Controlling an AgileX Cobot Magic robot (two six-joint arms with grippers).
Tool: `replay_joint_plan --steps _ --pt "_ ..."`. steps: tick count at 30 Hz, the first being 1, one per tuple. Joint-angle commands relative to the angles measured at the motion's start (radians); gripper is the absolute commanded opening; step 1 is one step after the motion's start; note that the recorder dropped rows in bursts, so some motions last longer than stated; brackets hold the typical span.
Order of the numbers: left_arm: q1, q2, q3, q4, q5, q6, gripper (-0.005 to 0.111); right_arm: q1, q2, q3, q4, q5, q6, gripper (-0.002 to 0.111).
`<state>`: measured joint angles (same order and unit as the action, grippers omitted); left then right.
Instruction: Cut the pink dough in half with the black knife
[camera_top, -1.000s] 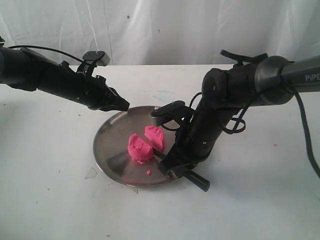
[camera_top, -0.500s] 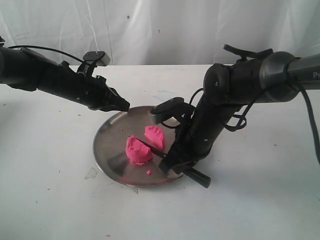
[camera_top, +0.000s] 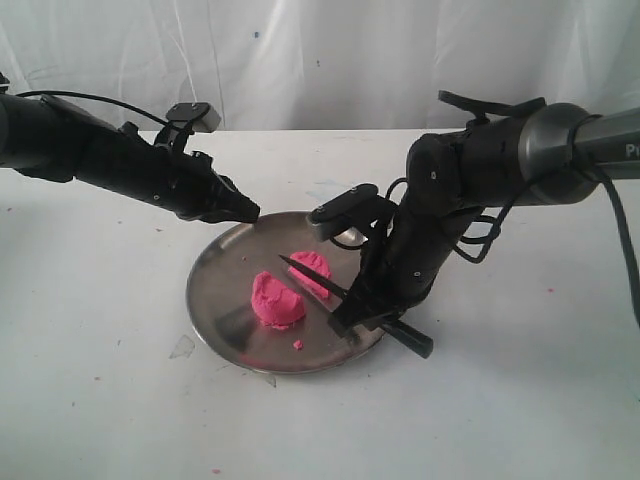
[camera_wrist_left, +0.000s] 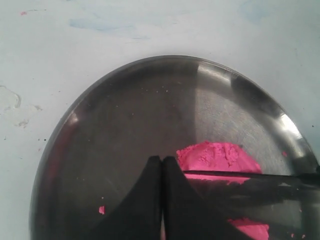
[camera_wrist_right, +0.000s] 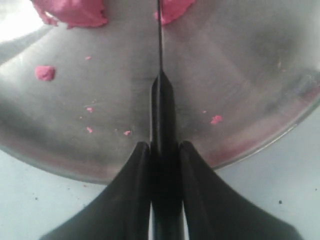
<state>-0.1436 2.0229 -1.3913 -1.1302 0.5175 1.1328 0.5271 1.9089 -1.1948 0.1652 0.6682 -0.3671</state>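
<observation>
Pink dough sits on the steel plate in two lumps, just beside each other with a small gap between them. It looks soft and light, so it should squash easily and may stick to a blade. Tiny crumbs lie near it. The knife looks thin, stiff and hard. The right end effector is clamped on its thick handle, one finger on each side, which seems the best place to hold it. The blade points out over the farther of the two lumps. It looks lifted a little off the plate, but that is hard to tell. The left end effector has its fingers pressed together with nothing in them, and it hangs over the far rim of the plate. The plate is smooth and shiny, so it could slide on the counter if pushed. Its rim turns up, and the knife handle sticks out past it on the near side. Around the plate the counter has lots of bare room for the right arm. Toward the left end effector there is less room.
</observation>
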Motion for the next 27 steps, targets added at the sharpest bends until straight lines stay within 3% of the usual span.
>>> replay_joint_plan --steps 1,12,20,27 --pt "0.002 -0.011 0.006 -0.013 0.024 -0.009 0.0 0.001 -0.011 -0.003 -0.045 -0.02 0.042 0.0" --pt "0.002 -0.02 0.008 -0.02 0.039 -0.014 0.0 0.001 -0.019 -0.003 -0.023 -0.052 0.083 0.0" --pt "0.002 -0.129 0.066 -0.035 -0.01 -0.013 0.0 0.001 -0.09 -0.003 0.003 -0.088 0.113 0.0" --pt "0.002 -0.308 0.169 -0.07 -0.042 -0.013 0.0 0.001 -0.144 -0.001 -0.032 -0.143 0.327 0.0"
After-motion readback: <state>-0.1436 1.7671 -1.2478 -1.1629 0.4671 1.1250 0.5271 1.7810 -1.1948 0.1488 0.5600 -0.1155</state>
